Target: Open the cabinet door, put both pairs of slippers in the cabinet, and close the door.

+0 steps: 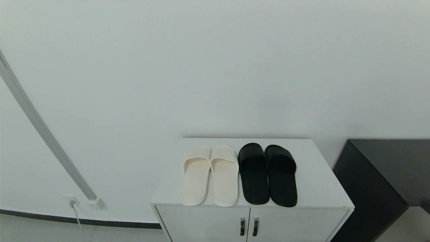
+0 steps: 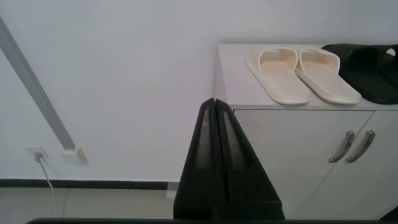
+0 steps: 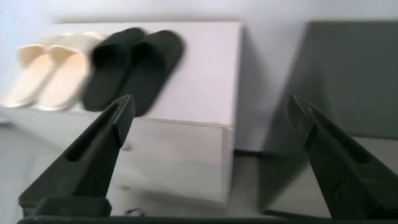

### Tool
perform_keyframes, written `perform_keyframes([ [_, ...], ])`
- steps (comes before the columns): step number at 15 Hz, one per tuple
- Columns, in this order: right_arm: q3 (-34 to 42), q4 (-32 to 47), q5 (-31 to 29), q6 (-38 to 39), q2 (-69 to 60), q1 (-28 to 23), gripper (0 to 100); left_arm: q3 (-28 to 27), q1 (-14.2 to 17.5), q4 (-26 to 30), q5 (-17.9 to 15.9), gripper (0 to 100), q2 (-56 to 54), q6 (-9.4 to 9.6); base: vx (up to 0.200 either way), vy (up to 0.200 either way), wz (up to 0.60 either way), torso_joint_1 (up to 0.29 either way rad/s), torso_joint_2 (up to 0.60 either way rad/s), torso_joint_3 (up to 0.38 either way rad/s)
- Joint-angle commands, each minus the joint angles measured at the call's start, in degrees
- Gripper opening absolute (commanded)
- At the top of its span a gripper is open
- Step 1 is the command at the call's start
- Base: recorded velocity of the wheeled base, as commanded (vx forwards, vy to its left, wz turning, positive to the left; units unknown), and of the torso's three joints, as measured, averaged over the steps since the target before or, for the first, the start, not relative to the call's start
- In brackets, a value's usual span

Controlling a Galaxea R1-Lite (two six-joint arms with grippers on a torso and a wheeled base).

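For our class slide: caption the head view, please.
Cream slippers and black slippers side by side atop a white cabinet, doors shut.

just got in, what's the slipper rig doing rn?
Nothing is handled yet. The white slippers and black slippers sit side by side on top of the cabinet, and its doors are closed. The left gripper is shut and empty, the right gripper open and empty, both held in front of the cabinet, touching nothing.
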Motion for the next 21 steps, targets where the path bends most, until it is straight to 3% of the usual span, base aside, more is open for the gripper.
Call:
perform_keyframes([
  [1, -6.16, -3.90, -9.00, 7.14, 16.33, 16.05, 100, 0.00, 0.01, 0.00, 0.04, 0, 0.00, -0.01, 0.000, 0.000, 0.00, 0.000, 0.00, 0.000],
  [2, -8.71, -5.22, -16.91, 11.01, 21.43, 25.64, 100, 0.00, 0.01, 0.00, 0.04, 0, 0.00, -0.01, 0.000, 0.000, 0.00, 0.000, 0.00, 0.000],
  [5, -11.26, -9.79, -24.47, 14.87, 32.24, 34.42, 100, 0.00, 0.01, 0.00, 0.04, 0, 0.00, -0.01, 0.000, 0.000, 0.00, 0.000, 0.00, 0.000],
  [10, -13.01, -30.97, -33.35, 15.58, 54.48, 36.27, 100, 0.00, 0.01, 0.00, 0.04, 0, 0.09, -0.01, 0.000, 0.000, 0.00, 0.000, 0.00, 0.000],
  [12, -15.39, -35.90, -36.07, 15.49, 61.42, 36.27, 100, 0.00, 0.01, 0.00, 0.04, 0, 0.00, -0.01, 0.000, 0.000, 0.00, 0.000, 0.00, 0.000],
  [21, -30.15, -36.77, -39.50, 15.22, 77.77, 33.28, 100, 0.00, 0.01, 0.00, 0.04, 0, 0.09, -0.10, 0.000, 0.000, 0.00, 0.000, 0.00, 0.000],
])
